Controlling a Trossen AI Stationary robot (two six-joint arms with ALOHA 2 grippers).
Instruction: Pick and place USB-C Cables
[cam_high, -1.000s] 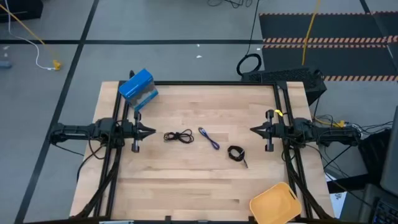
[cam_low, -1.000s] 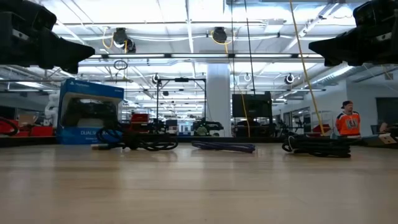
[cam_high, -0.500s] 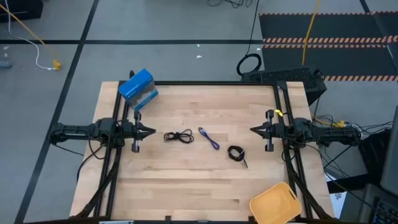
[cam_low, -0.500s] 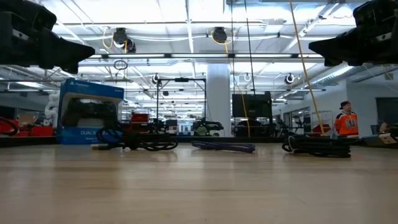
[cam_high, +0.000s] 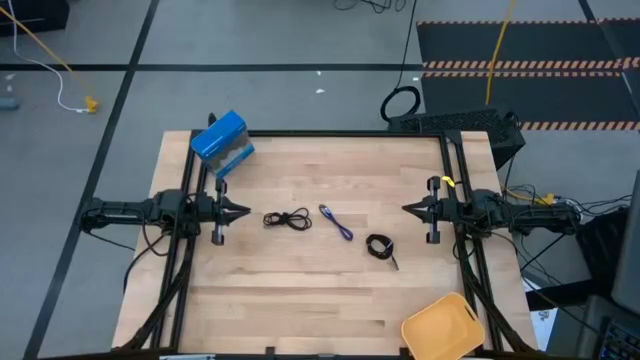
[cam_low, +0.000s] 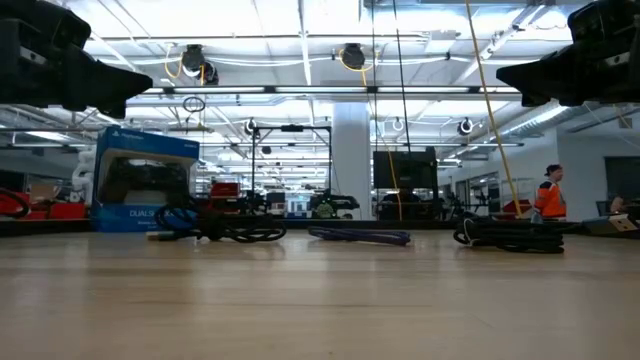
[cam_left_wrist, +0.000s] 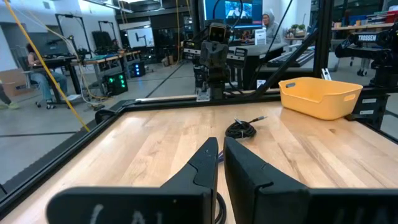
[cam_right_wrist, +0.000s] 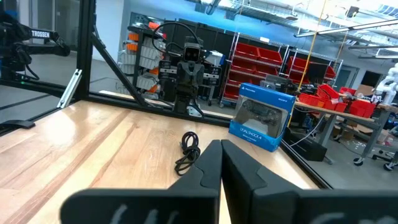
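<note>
3 cables lie in a row mid-table: a black cable (cam_high: 287, 219) nearest the blue box (cam_high: 222, 141), a purple cable (cam_high: 336, 222), then a coiled black cable (cam_high: 379, 246) farthest from it. Left gripper (cam_high: 243, 211) and right gripper (cam_high: 408, 209) hover with fingers pressed together, empty, flanking that row.

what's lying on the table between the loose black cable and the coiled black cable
The blue-purple cable lies between the loose black cable and the coiled black cable, apart from both. The high view shows it best.
</note>
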